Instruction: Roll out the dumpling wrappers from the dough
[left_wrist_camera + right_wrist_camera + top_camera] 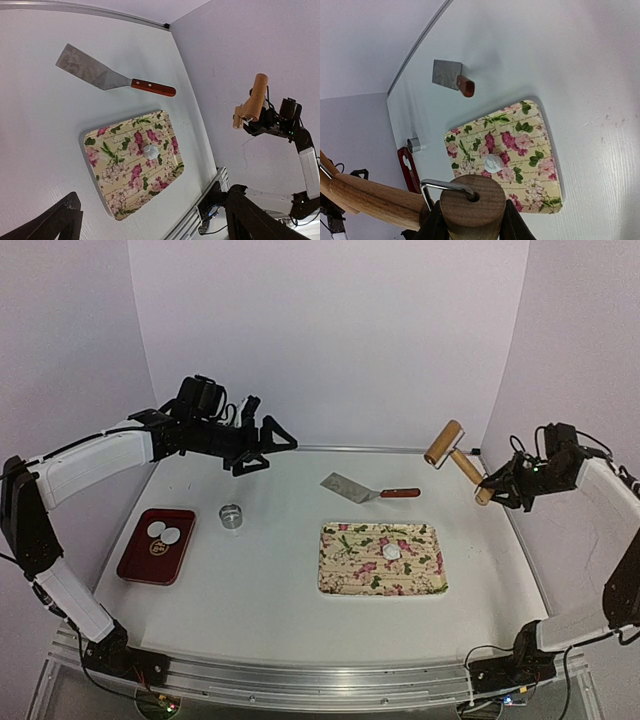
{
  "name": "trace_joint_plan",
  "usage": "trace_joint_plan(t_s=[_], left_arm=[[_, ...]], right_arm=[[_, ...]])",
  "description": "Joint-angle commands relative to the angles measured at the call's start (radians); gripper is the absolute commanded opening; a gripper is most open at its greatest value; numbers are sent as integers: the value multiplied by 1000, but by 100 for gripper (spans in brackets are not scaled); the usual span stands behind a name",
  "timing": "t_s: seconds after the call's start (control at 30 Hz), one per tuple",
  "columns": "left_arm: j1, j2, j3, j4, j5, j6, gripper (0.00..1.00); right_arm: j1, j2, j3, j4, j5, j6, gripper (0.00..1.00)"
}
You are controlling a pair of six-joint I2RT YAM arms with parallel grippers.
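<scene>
The desk [270, 590] holds a flowery mat [345, 580] at 4 o'clock and a red tray [140, 565] at 9 o'clock. Up at 2 o'clock, the right end effector [493, 486] grips the roller [444, 444] by its handle. The left end effector [265, 443] hangs at 11 o'clock, wide and holding nothing. A spatula [350, 486] lies at 12 o'clock from the mat. Two wrappers [157, 530] sit in the tray. The dough [392, 551] sits mid-mat. I think the step is bringing the roller to the left end effector. Next it must pass from the right one to the left.
</scene>
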Motion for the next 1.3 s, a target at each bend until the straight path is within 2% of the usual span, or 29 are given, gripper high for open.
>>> trace_joint_plan(t_s=[0.0,0.17,0.3,0.53,0.73,1.0,1.17,1.2,1.27], left_arm=[[-21,14,20,122,137,5,100],[-58,33,13,231,197,-54,100],[-83,66,36,246,206,-79,100],[-88,118,55,142,185,-73,100],[-89,158,114,38,156,-13,96],[-88,181,125,29,168,-20,52],[-87,195,127,37,195,-37,11],[-87,192,124,38,193,-44,5],[-82,180,111,52,188,-60,0]], right_arm=[[215,74,114,21,75,88,0],[403,200,231,24,138,130,0],[527,307,324,25,177,151,0],[674,457,497,26,193,165,0],[725,524,565,26,186,166,0],[731,536,568,25,169,151,0],[731,534,563,26,160,143,0],[730,530,563,26,161,140,5],[729,521,564,26,163,130,28]])
